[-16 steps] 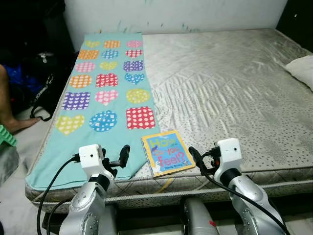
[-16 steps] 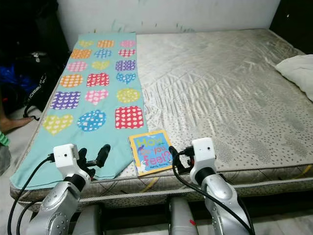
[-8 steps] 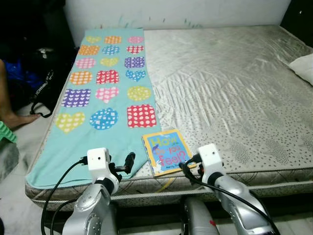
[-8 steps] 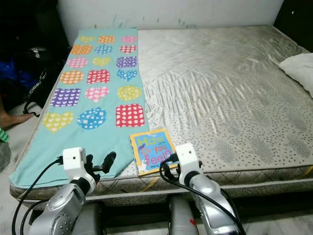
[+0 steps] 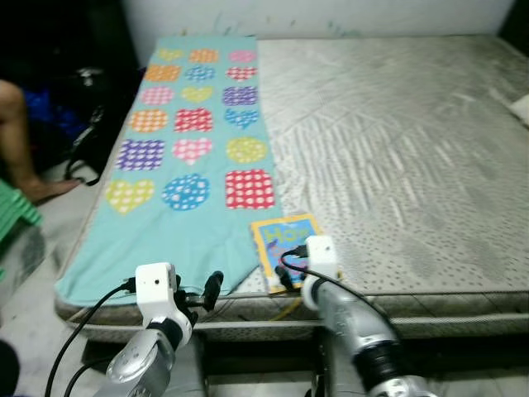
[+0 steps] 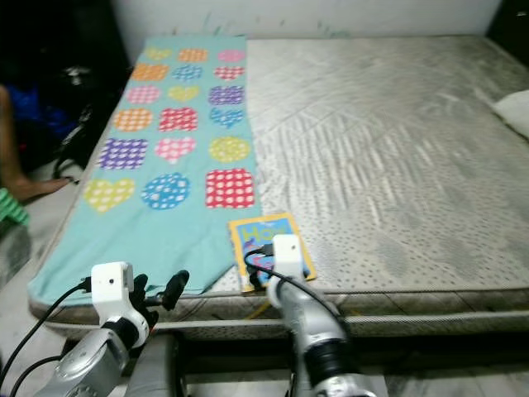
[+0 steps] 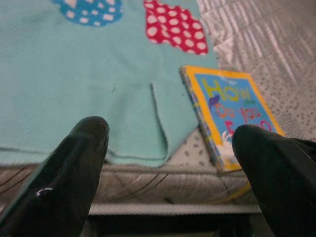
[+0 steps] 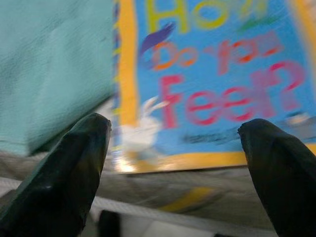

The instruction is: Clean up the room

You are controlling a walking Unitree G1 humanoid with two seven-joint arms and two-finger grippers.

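I've got the right gripper [image 8: 173, 148] w/ its two black fingers spread wide, nothing between them, lined up on the near edge of the thin square children's book with a blue cover and yellow border [image 5: 285, 248], which lies flat at the foot edge of the grey quilted bare mattress [image 5: 397, 149], just beside the teal blanket printed w/ dotted hearts and squares [image 5: 194, 157]. My read: I'm coming in low from off the bed bc the book's near edge sits right at the mattress lip, so one finger can go under and one over; fingers look set narrower than the cover, prob. to grip it by that edge. Left gripper [image 7: 173, 148] is also released, hanging off the bed edge near the blanket's corner, not working. Right wrist view gives what the head views can't: big red "Feel?" lettering, a small white rabbit, and the book's near edge between the fingertips, though blurred. From the head, the right wrist housing covers the book's lower half, so contact can't be judged there; but it shows the wider layout, incl. a white pillow [image 6: 514, 112] at the far right, dark bags [image 5: 83, 124] on the floor to the left and a person's bare leg [image 5: 21, 141] beside them. Left wrist view adds a folded blanket flap touching the book's side.
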